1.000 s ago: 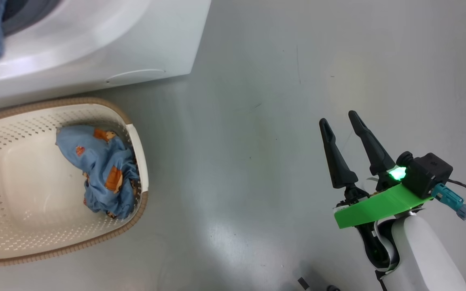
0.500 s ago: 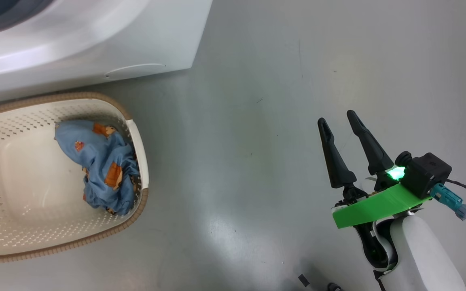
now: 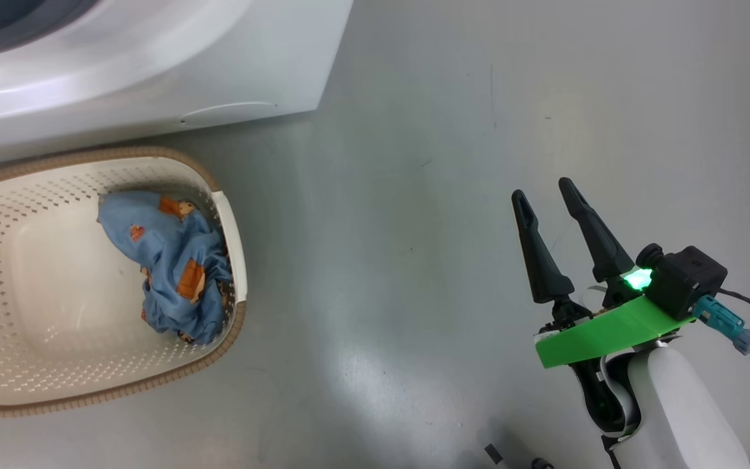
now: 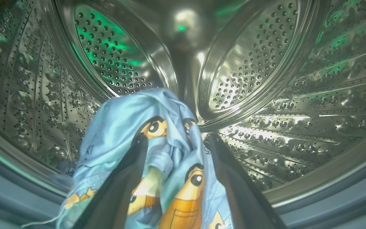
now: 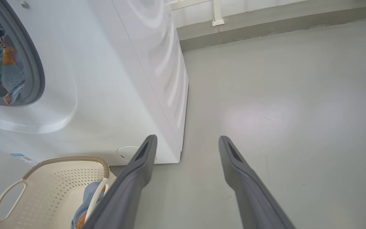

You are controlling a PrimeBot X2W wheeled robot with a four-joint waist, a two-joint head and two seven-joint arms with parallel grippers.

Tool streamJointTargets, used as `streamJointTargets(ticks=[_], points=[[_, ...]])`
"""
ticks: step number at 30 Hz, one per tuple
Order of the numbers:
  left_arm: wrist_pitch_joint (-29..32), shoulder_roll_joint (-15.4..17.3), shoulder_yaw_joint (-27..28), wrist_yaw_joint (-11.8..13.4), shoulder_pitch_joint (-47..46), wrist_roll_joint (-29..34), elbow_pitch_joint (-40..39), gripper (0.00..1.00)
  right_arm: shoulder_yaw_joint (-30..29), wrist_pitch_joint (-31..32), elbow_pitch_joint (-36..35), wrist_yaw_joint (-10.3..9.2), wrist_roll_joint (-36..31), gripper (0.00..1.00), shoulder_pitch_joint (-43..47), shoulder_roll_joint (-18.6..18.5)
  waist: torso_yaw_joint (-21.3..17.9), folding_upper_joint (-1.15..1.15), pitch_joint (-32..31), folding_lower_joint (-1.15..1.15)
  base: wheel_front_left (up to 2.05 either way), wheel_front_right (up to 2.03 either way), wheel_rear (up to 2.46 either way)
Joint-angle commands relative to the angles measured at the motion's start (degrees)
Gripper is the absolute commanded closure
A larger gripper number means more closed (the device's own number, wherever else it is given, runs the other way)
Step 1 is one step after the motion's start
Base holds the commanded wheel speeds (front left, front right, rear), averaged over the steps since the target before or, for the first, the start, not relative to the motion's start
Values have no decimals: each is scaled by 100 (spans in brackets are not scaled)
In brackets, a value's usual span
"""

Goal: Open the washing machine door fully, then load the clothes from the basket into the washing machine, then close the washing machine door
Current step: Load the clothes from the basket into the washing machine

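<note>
Left gripper (image 4: 177,138), inside washing machine (image 5: 106,79) drum (image 4: 265,63): jaws wide, blue garment (image 4: 157,121) slack between them, apparently to drop it there. Right gripper (image 3: 543,190), beside the machine: wide, empty, standing clear.

Grey floor (image 3: 414,215) is taking up most of the head view, smooth and slightly glossy, and a pale patch of glare (image 3: 368,384) is shining off it toward the lower middle. A thin dark scratch (image 3: 493,98) is running down it near the top, with a shorter scuff (image 3: 426,163) lying below. Two small dark bits (image 3: 492,454) are sitting at the bottom edge, too small to identify. Over in the right wrist view, a white wall (image 5: 281,4) is meeting the floor along a darker grey skirting band (image 5: 265,27), and a white upright strip (image 5: 216,11) is running down it.
</note>
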Motion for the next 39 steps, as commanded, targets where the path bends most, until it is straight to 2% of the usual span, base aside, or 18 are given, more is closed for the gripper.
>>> streamJointTargets(ticks=[1, 16, 39], points=[[-29, 272, 66, -9, -43, -44, -94, 0, 125, -27, -119, 16, 23, 0, 48, -18, 7, 0, 0, 0, 0, 0, 0], [-29, 21, 496, -9, 543, -126, -419, 0, 27, -27, -146, 16, 0, 0, 84, -70, 175, 0, -35, 0, 0, 0, 0], [-29, -618, 1350, -9, 2842, 398, -1915, 0, -313, -27, -248, 16, -80, 0, 278, -234, 646, 0, -204, 0, 0, 0, 0]])
